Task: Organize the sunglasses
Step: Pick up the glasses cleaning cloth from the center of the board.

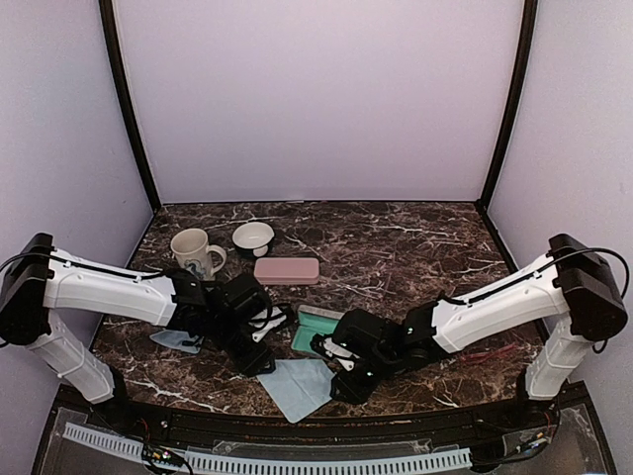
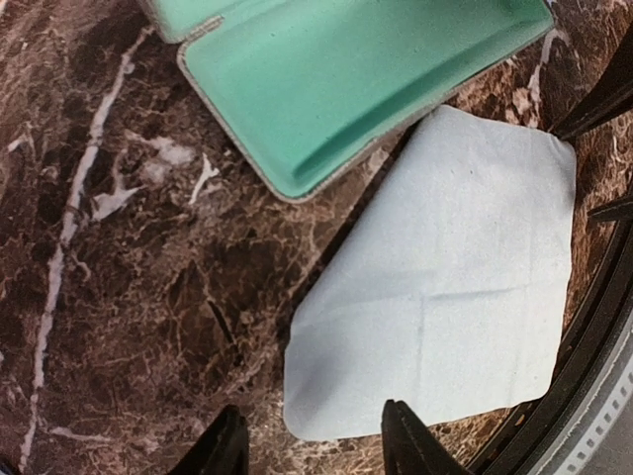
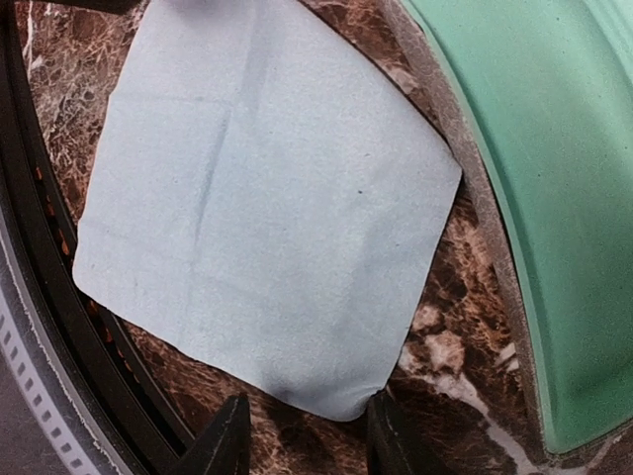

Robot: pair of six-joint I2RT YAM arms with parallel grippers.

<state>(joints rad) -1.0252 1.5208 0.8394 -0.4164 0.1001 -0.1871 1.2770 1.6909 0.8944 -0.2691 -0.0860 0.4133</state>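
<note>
On the marble counter (image 1: 415,247), a mug (image 1: 197,251), a white bowl (image 1: 253,237) and a closed pink case (image 1: 287,270) sit toward the back left corner. A crumpled blue cloth (image 1: 170,339) peeks out from under the left arm. The left claw (image 2: 312,447) is open, its fingers spread over a corner of the flat blue cloth (image 2: 445,287) at the front edge, gripping nothing. Just behind that cloth lies the open case (image 2: 346,79), green lining up. The right claw (image 3: 302,440) also stands open, a corner of the flat blue cloth between its tips. Of the sunglasses (image 1: 487,352), only a thin red sliver shows under the right forearm, near the right edge, and it is too small to be sure of.
</note>
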